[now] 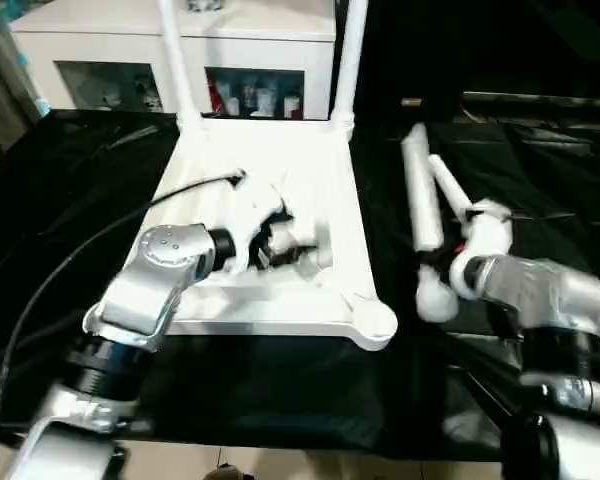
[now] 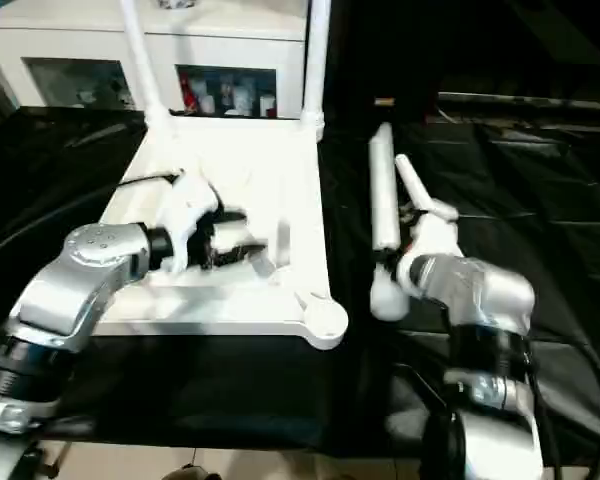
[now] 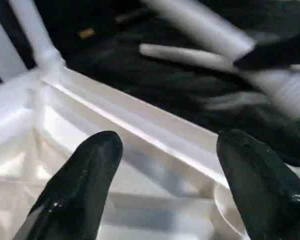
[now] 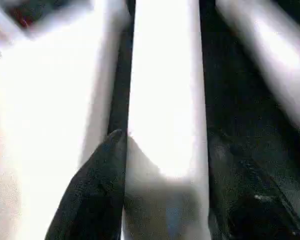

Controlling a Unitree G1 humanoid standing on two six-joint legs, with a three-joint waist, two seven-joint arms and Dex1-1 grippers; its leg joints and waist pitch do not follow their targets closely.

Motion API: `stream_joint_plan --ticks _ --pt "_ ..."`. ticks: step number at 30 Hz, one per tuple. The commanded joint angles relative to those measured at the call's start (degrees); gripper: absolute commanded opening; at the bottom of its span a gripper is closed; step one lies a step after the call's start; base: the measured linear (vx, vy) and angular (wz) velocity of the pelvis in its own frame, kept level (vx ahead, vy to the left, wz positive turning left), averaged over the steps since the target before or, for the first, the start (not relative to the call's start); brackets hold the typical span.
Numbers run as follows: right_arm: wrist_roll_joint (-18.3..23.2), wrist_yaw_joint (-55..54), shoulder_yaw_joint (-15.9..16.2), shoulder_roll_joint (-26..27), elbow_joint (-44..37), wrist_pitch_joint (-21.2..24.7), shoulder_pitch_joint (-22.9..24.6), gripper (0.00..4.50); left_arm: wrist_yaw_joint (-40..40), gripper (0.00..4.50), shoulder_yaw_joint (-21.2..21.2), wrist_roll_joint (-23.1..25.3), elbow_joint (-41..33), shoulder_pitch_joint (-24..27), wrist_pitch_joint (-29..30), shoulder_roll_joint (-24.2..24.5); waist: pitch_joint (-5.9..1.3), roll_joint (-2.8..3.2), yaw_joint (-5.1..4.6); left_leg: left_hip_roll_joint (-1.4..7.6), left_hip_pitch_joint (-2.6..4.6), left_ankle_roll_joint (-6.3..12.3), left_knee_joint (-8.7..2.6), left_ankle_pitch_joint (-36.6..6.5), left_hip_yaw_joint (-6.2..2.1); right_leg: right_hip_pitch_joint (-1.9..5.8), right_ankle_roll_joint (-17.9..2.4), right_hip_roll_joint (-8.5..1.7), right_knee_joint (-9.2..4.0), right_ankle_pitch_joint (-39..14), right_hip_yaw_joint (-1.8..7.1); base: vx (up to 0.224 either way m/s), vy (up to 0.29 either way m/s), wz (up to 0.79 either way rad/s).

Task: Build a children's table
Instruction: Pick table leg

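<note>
1. Silver forearms reach in from the near edge of the black worktop (image 1: pixel 70 200); the left gripper (image 3: pixel 162 185) hovers with fingers apart over the ribbed tabletop (image 1: pixel 280 170), which lies upside down mid-worktop.
2. Two legs stand in its far corner sockets.
3. The right gripper (image 4: pixel 165 170) is clamped on a loose leg (image 1: pixel 420 200) lying just right of the tabletop; another leg (image 1: pixel 448 186) lies beside it.
</note>
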Motion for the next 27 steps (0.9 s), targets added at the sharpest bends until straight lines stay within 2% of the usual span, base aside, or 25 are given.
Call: stream_joint_plan --ticks 1,3,4,5,7,8,9,10,11,12,13,14,15,18,19,21,22,23,26,27 --pt "1.21 0.53 -0.81 0.01 -4.37 -2.14 0.01 1.89 1.36 3.96 1.36 -0.95 0.38 -1.58 -0.61 -0.71 -4.37 -0.1 0.04 2.33 0.87 -0.43 -3.93 -9.39 -0.76 3.07 -8.57 -3.28 -4.24 -12.18 3.03 0.0 0.0 0.0" --pt "3.32 1.01 -2.01 0.83 -7.95 0.53 -0.16 1.89 1.81 4.26 2.32 -2.03 0.42 -2.34 -1.86 -2.04 -4.33 -0.17 0.01 2.29 0.86 -0.12 -3.92 -9.39 -0.78 3.08 -8.68 -3.26 -4.36 -12.7 3.01 0.0 0.0 0.0" --pt "5.01 1.02 -3.17 1.71 -9.58 1.73 -0.68 1.89 2.97 4.26 2.62 -1.94 0.42 -3.0 -1.55 -2.78 -4.27 0.1 0.03 2.23 0.91 -0.01 -3.94 -9.99 -0.79 3.04 -8.65 -3.3 -4.52 -13.73 3.02 0.0 0.0 0.0" --pt "6.18 0.98 -3.72 2.27 -10.58 1.95 -0.86 1.89 3.71 4.35 2.75 -1.76 0.41 -3.41 -1.22 -3.26 -4.29 0.05 -0.04 2.27 0.92 0.05 -3.97 -10.36 -0.76 3.04 -8.59 -3.3 -4.57 -13.9 3.04 0.0 0.0 0.0" --pt "10.64 2.91 -3.95 3.54 -13.31 1.92 -0.94 1.89 2.29 4.43 3.42 -4.77 -0.03 -5.29 4.59 -4.3 -4.34 -0.2 0.03 2.29 0.98 0.18 -3.99 -10.67 -0.79 2.99 -8.58 -3.4 -4.55 -14.43 2.95 0.0 0.0 0.0" --pt "11.18 3.63 -3.36 3.5 -13.84 1.67 -0.74 1.89 1.67 4.48 3.79 -5.95 -0.09 -5.73 5.11 -4.74 -4.39 -0.13 0.11 2.27 0.91 0.25 -3.96 -10.37 -0.85 2.99 -8.67 -3.42 -4.46 -14.29 2.91 0.0 0.0 0.0" --pt "12.18 7.13 -0.09 2.62 -16.08 0.82 0.33 1.88 0.73 4.5 5.38 -9.88 -0.02 -7.57 7.67 -6.63 -4.33 -0.29 0.13 2.23 0.91 0.39 -3.91 -10.1 -0.76 2.99 -8.75 -3.44 -4.61 -14.38 2.89 0.0 0.0 0.0" --pt "12.33 8.49 1.24 2.18 -16.9 0.54 0.76 1.88 0.67 4.5 5.96 -11.14 0.06 -8.25 8.67 -7.33 -4.32 -0.58 0.33 2.18 0.65 0.56 -3.78 -9.2 -0.66 3.25 -9.0 -3.46 -4.45 -13.58 2.88 0.0 0.0 0.0" --pt "12.77 12.89 5.58 1.04 -19.6 0.03 2.09 1.88 0.39 4.5 7.86 -15.52 0.72 -11.03 12.21 -9.92 -4.37 -0.87 0.33 2.25 0.69 0.85 -3.76 -8.87 -0.64 3.27 -9.25 -3.44 -4.4 -13.13 2.9 0.0 0.0 0.0" --pt "12.61 15.09 7.64 0.17 -20.4 -0.07 2.73 1.88 0.32 4.5 8.67 -17.62 1.14 -12.34 14.62 -11.11 -4.4 -0.68 0.61 2.23 0.57 1.32 -3.59 -8.03 -0.68 3.4 -9.65 -3.58 -4.31 -12.26 2.89 0.0 0.0 0.0" --pt "12.5 16.2 8.66 -0.3 -20.69 -0.07 3.06 1.88 0.17 4.5 9.08 -18.8 1.38 -13.03 15.93 -11.73 -4.36 -1.03 0.61 2.24 0.45 1.85 -3.54 -7.68 -0.62 3.38 -9.9 -3.62 -4.26 -12.26 2.87 0.0 0.0 0.0" --pt "12.5 16.2 8.66 -0.3 -20.69 -0.07 3.06 1.88 0.17 4.5 9.08 -18.8 1.38 -13.03 15.93 -11.73 -4.25 -1.06 0.6 2.21 0.37 2.05 -3.56 -7.57 -0.63 3.35 -9.72 -3.56 -4.44 -12.7 2.89 0.0 0.0 0.0" --pt "12.83 17.81 9.55 -0.91 -20.8 0.46 3.38 1.88 0.34 4.5 9.58 -19.92 1.98 -14.03 16.49 -12.76 -4.19 -1.64 0.38 2.2 0.22 2.36 -3.61 -7.57 -0.6 3.39 -9.47 -3.53 -4.58 -13.58 2.87 0.0 0.0 0.0" --pt "13.5 22.61 11.56 -2.56 -21.02 0.15 4.76 1.88 2.69 4.5 11.87 -21.97 4.66 -16.86 18.14 -15.4 -4.23 -1.48 0.83 2.16 0.37 2.66 -3.44 -6.87 -0.54 3.33 -8.52 -3.53 -4.9 -14.82 2.94 0.0 0.0 0.0" --pt "14.13 23.32 11.53 -2.66 -21.07 0.28 5.02 1.88 3.61 4.5 12.96 -22.74 5.68 -17.74 19.04 -16.09 -4.21 -2.05 0.74 2.15 0.33 2.85 -3.41 -6.84 -0.45 3.3 -8.37 -3.43 -4.91 -14.79 2.92 0.0 0.0 0.0" --pt "14.95 24.15 11.29 -2.87 -20.99 -0.42 5.38 1.88 5.4 4.5 15.47 -24.91 7.66 -19.53 20.68 -17.28 -4.38 -1.85 1.14 2.22 0.41 2.99 -3.35 -6.69 -0.61 3.36 -8.3 -3.66 -4.86 -14.83 2.76 0.0 0.0 0.0" --pt "15.16 24.46 11.63 -3.34 -20.96 -0.58 5.59 1.88 5.56 4.5 15.77 -25.29 7.78 -19.81 20.95 -17.33 -4.41 -2.07 1.09 2.36 0.21 3.12 -3.4 -5.72 -0.76 3.39 -8.62 -3.57 -4.62 -13.43 2.72 0.0 0.0 0.0" --pt "15.21 25.03 12.26 -4.16 -20.86 -0.98 5.95 1.88 5.8 4.5 16.43 -26.18 8.01 -20.26 21.6 -17.55 -4.38 -2.0 1.13 2.49 0.35 3.11 -3.4 -5.72 -0.75 3.24 -8.89 -3.57 -4.59 -12.91 2.75 0.0 0.0 0.0" --pt "15.38 26.45 13.18 -5.24 -20.87 -1.39 6.49 1.88 5.92 4.5 16.99 -27.57 8.18 -20.68 22.51 -17.75 -4.34 -2.16 1.31 2.32 0.13 3.75 -3.2 -4.55 -0.64 3.42 -9.73 -3.61 -4.36 -10.84 2.81 0.0 0.0 0.0" --pt "15.21 27.21 13.59 -5.64 -20.91 -1.59 6.74 1.88 5.82 4.5 16.89 -27.76 8.13 -20.63 22.99 -17.81 -4.36 -2.02 1.35 2.33 0.15 3.81 -3.2 -4.51 -0.66 3.41 -9.82 -3.63 -4.34 -10.83 2.81 0.0 0.0 0.0"
